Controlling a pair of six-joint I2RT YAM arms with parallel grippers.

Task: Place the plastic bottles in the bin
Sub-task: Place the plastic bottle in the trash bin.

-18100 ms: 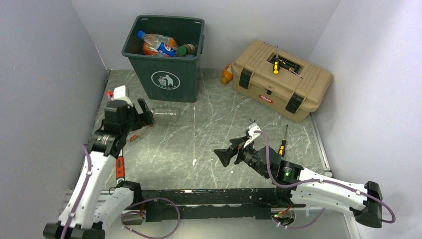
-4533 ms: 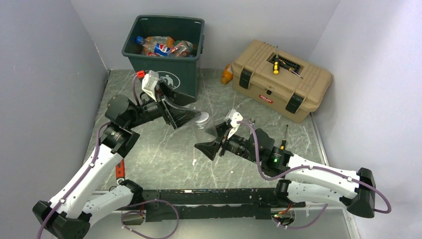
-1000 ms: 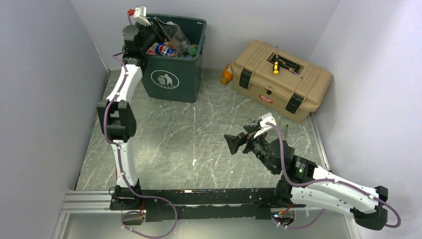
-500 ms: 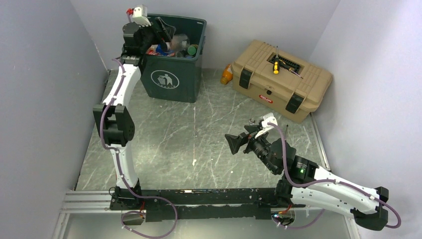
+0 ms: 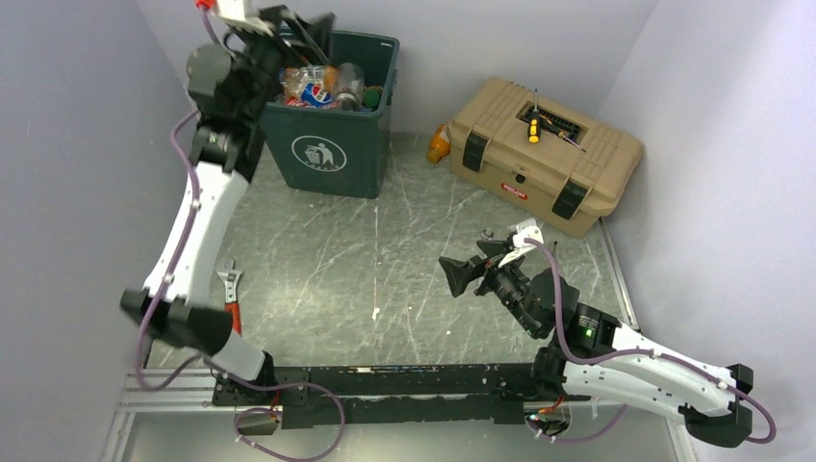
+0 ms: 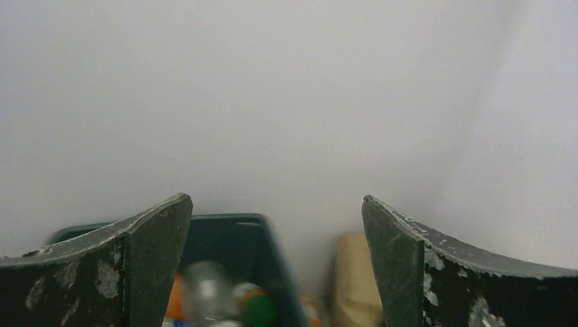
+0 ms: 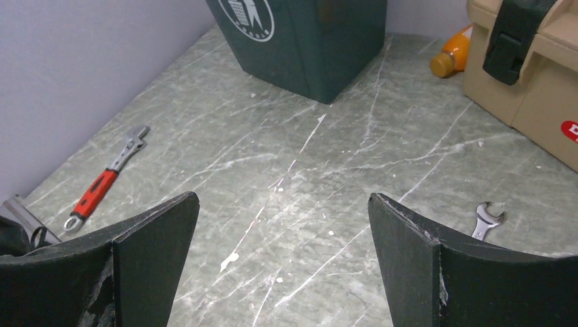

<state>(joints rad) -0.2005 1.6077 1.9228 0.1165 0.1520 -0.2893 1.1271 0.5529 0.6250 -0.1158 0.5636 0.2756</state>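
The dark green bin (image 5: 327,144) stands at the back left, and several plastic bottles (image 5: 313,85) lie heaped inside it. My left gripper (image 5: 306,23) hangs open and empty above the bin's left rim. The left wrist view, blurred, looks between that gripper's (image 6: 272,197) spread fingers onto the bin (image 6: 232,231) and its bottles (image 6: 204,286). One orange bottle (image 5: 439,144) lies on the table against the toolbox; the right wrist view shows this orange bottle (image 7: 453,54) too. Over the table's middle right my right gripper (image 5: 458,275) is open and empty, and its own view (image 7: 283,196) has only bare table between the fingers.
A tan toolbox (image 5: 544,154) with a yellow-handled screwdriver (image 5: 532,125) on its lid stands at the back right. A red-handled wrench (image 5: 231,303) lies near the left wall. A small spanner (image 7: 485,221) lies near my right gripper. Walls close in left, back and right.
My left gripper opened over the bin and let a clear bottle drop in, then rose. The right arm has barely moved.
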